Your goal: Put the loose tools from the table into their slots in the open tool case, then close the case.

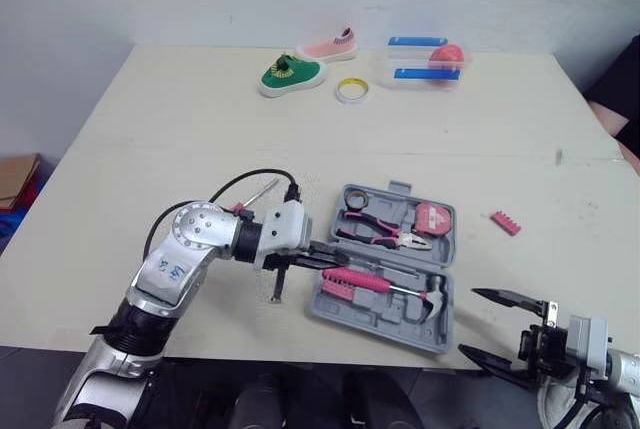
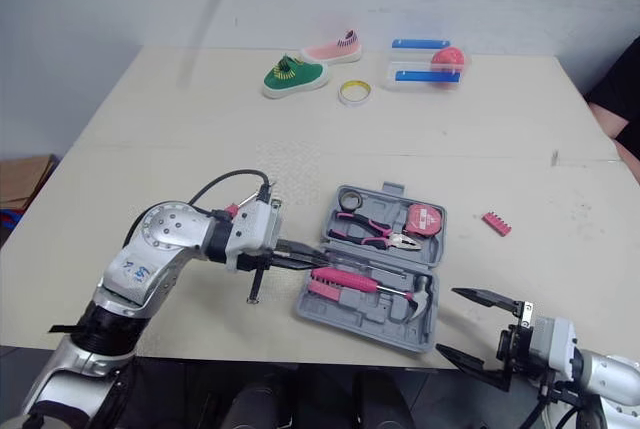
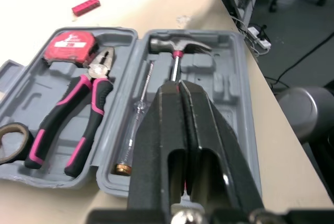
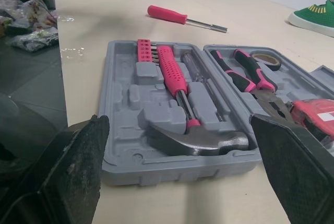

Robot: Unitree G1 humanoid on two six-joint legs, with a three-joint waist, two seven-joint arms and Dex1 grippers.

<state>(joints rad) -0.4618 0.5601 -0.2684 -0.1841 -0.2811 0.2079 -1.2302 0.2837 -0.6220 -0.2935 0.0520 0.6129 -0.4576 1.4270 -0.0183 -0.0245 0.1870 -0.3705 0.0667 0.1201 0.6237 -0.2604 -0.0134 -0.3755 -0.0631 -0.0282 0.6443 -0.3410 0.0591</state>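
Bench [image 1: 150,129], open tool case [image 1: 330,306]: left claw [image 1: 338,252] pinched narrow over hammer [image 1: 390,287], already in the case; right claw [image 1: 468,321] spread wide, parked clear, near right.

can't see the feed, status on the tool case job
Left gripper shut, over the hammer handle in the open case. Right gripper open, at the table near edge. Screwdriver and pink strip loose on table. Nothing blocking the case.
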